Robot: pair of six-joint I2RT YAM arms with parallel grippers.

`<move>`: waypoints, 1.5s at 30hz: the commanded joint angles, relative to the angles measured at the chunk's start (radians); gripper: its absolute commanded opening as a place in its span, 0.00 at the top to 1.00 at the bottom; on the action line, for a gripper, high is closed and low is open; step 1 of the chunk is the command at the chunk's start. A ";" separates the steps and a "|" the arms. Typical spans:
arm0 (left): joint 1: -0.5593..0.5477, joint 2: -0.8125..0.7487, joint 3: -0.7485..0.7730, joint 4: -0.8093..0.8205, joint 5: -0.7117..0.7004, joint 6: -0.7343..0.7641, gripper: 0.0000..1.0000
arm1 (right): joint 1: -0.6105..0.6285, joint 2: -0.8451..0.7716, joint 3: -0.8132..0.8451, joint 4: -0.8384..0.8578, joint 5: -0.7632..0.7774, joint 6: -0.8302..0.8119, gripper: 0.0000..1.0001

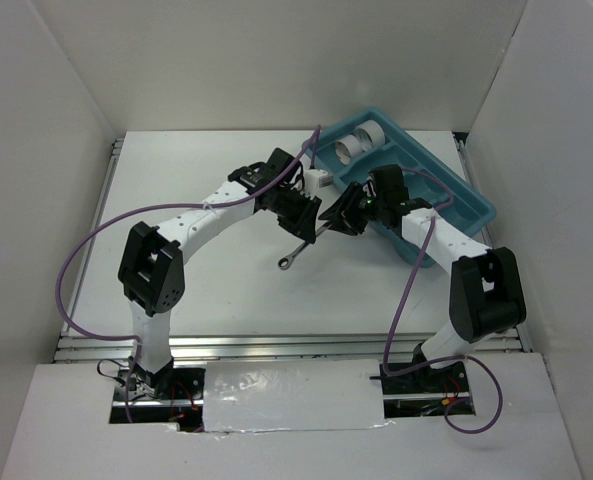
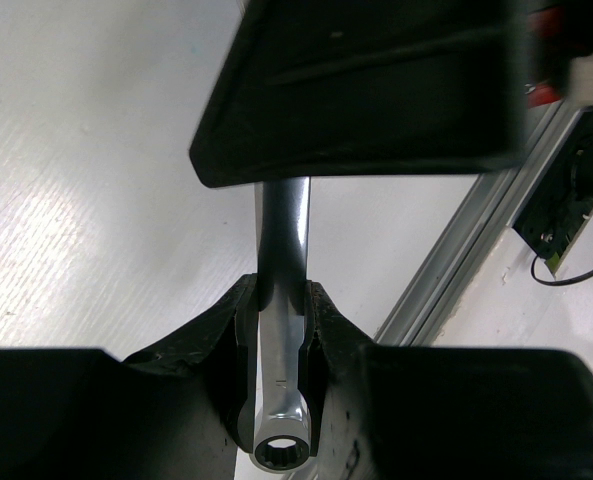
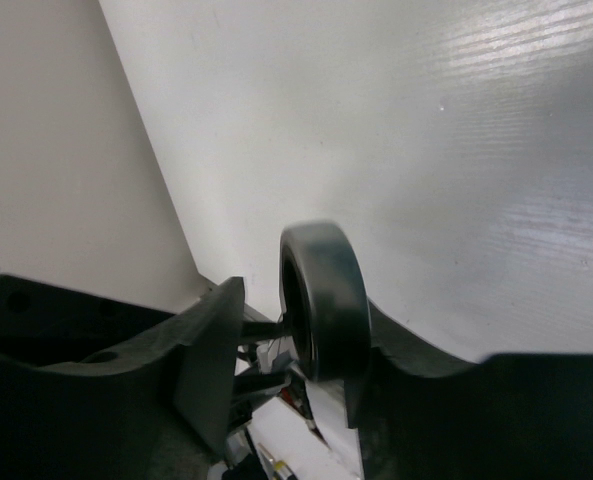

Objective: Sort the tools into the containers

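Observation:
My left gripper (image 1: 306, 222) is shut on the silver combination wrench (image 1: 296, 252) and holds it above the table, ring end hanging toward me. In the left wrist view the wrench shaft (image 2: 281, 225) is clamped between both fingers of the left gripper (image 2: 279, 297). My right gripper (image 1: 338, 218) faces it, close by, beside the teal tray (image 1: 473, 203). In the right wrist view the wrench's other end stands edge-on and blurred between the right gripper's (image 3: 301, 312) jaws. It lies against the right finger, with a gap to the left finger. The pliers and screwdrivers are not visible.
Two white rolls (image 1: 354, 150) stand in the tray's far compartment. A black part of the other arm (image 2: 376, 90) hangs just above the wrench in the left wrist view. White walls enclose the table on three sides. Purple cables loop off both arms.

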 commanded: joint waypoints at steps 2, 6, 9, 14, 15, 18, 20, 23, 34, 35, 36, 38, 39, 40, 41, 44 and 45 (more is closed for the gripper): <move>-0.031 -0.077 0.023 0.061 0.056 -0.025 1.00 | 0.014 0.025 0.027 0.022 0.007 0.022 0.57; -0.044 -0.070 0.046 0.055 0.053 -0.023 1.00 | 0.014 0.025 0.023 0.034 -0.001 0.019 0.71; -0.051 -0.068 0.053 0.054 0.046 -0.023 1.00 | 0.015 0.014 0.033 0.018 0.010 -0.010 0.95; -0.048 -0.086 0.033 0.051 0.026 -0.014 0.67 | -0.018 -0.043 0.053 -0.033 0.034 -0.083 1.00; -0.046 -0.091 0.027 0.056 0.027 -0.011 0.57 | -0.032 -0.054 0.058 -0.051 0.030 -0.096 1.00; -0.032 -0.113 0.007 0.056 0.024 -0.002 0.10 | -0.104 -0.093 0.090 -0.105 0.025 -0.167 1.00; -0.003 -0.134 -0.012 0.059 0.033 0.001 0.01 | -0.150 -0.123 0.122 -0.136 0.013 -0.225 1.00; 0.044 -0.160 -0.030 0.076 0.040 -0.003 0.01 | -0.248 -0.161 0.176 -0.228 0.008 -0.320 1.00; 0.087 -0.203 -0.099 0.097 0.064 -0.003 0.01 | -0.606 -0.175 0.458 -0.502 0.068 -0.731 1.00; 0.089 -0.203 -0.098 0.094 0.063 -0.002 0.01 | -0.632 -0.149 0.475 -0.519 0.071 -0.759 1.00; 0.087 -0.202 -0.098 0.097 0.064 -0.005 0.01 | -0.682 -0.137 0.493 -0.535 0.071 -0.802 1.00; 0.087 -0.205 -0.099 0.100 0.067 -0.008 0.01 | -0.727 -0.100 0.509 -0.585 0.047 -0.848 1.00; 0.086 -0.203 -0.098 0.100 0.067 -0.008 0.01 | -0.742 -0.086 0.532 -0.604 0.048 -0.892 1.00; 0.084 -0.203 -0.101 0.100 0.067 -0.008 0.01 | -0.771 -0.074 0.540 -0.636 0.039 -0.909 1.00; 0.083 -0.202 -0.105 0.107 0.067 -0.008 0.01 | -0.782 -0.051 0.550 -0.642 0.037 -0.919 1.00; 0.080 -0.192 -0.111 0.117 0.070 -0.017 0.01 | -0.788 -0.008 0.550 -0.667 0.039 -0.975 1.00; 0.078 -0.191 -0.108 0.116 0.070 -0.019 0.01 | -0.788 0.000 0.540 -0.652 0.042 -0.972 1.00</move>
